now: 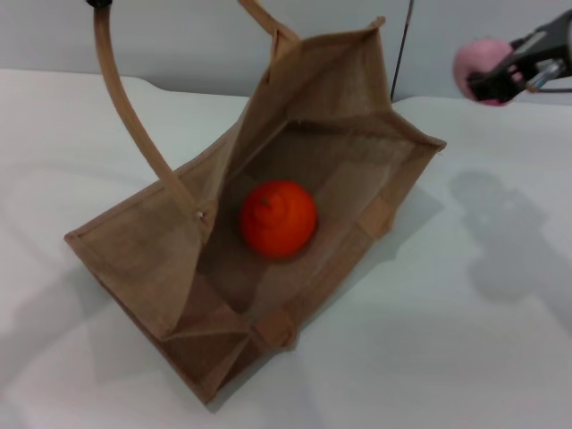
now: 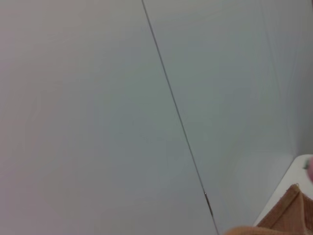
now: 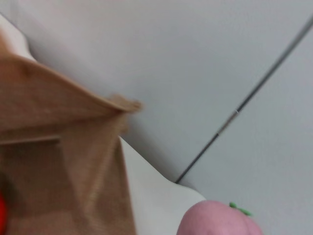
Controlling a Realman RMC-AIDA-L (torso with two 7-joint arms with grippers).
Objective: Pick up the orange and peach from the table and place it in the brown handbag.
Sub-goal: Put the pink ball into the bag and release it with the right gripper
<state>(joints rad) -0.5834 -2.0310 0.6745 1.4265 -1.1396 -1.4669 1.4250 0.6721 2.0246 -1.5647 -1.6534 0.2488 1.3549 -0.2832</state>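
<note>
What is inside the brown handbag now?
Only the orange lies inside the brown handbag. The peach is outside, in the right gripper. The bag's walls hide part of its inside.

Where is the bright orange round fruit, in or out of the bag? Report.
In: the bright orange round fruit lies on the floor of the open tan-brown woven jute tote.

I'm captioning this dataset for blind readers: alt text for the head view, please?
An orange lies inside an open brown handbag on a white table. At upper right, the right end effector holds a peach in the air beside the bag.
</note>
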